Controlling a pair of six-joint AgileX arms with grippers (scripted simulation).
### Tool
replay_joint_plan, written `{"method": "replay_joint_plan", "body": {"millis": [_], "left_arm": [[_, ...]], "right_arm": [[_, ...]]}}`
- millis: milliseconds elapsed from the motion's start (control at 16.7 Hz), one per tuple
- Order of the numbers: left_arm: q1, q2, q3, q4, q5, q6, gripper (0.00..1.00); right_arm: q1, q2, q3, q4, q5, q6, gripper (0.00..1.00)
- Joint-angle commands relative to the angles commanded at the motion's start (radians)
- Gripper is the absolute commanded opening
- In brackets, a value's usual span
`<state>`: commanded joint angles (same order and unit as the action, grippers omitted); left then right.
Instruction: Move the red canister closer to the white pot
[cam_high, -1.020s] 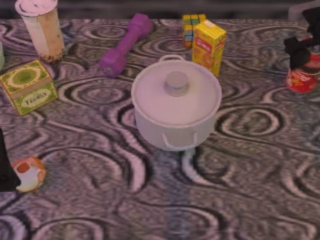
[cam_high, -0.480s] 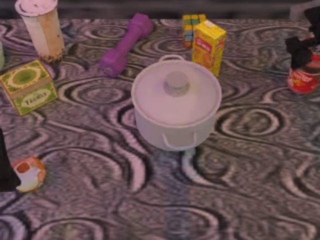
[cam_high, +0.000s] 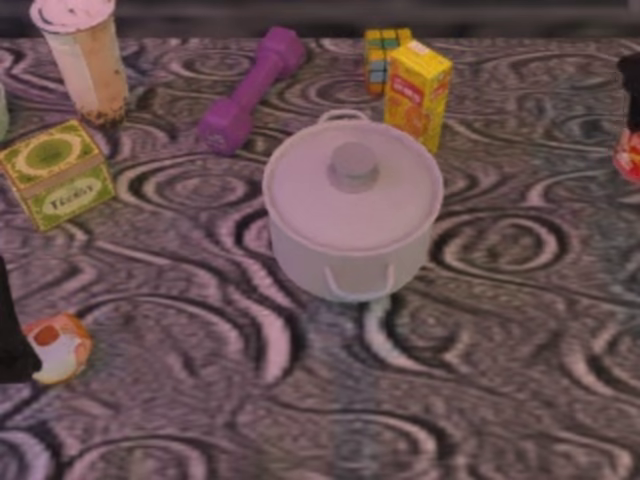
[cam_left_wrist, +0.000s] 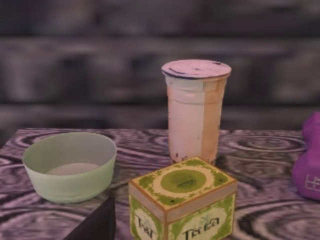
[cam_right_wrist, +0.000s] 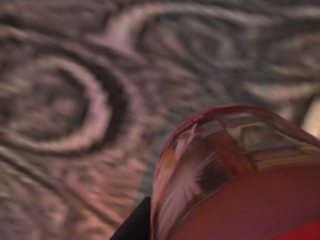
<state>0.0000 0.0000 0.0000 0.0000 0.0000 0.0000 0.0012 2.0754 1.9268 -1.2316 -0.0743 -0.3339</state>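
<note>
The white pot stands lidded in the middle of the table, a loop handle at its near and far sides. Only a sliver of the red canister shows at the right edge of the top view, well right of the pot. My right gripper is a dark shape right over it. The right wrist view shows in its lower right part the red canister held above the patterned cloth, one dark finger flat against its side. My left gripper is parked at the left edge, with one finger showing off to one side.
A yellow carton and a coloured cube stand behind the pot, a purple dumbbell to its back left. A beige lidded cylinder, a green tea box and a pale green bowl sit at the left. An orange-white object lies near the left arm.
The right gripper and the red canister have moved right together, from inside the top view to its very edge, farther from the pot. The left arm has not moved.
</note>
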Motion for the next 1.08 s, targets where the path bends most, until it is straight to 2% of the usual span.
{"method": "replay_joint_plan", "body": {"millis": [540,720,1080], "left_arm": [[0.000,0.000,0.000,0.000,0.000,0.000,1.00],[0.000,0.000,0.000,0.000,0.000,0.000,1.00],[0.000,0.000,0.000,0.000,0.000,0.000,1.00]], "right_arm": [[0.018,-0.053,-0.063,0.003,0.007,0.037,0.00],[0.077,-0.052,-0.102,0.043,0.034,0.164,0.00],[0.237,-0.054,-0.212,0.153,0.107,0.524,0.00]]}}
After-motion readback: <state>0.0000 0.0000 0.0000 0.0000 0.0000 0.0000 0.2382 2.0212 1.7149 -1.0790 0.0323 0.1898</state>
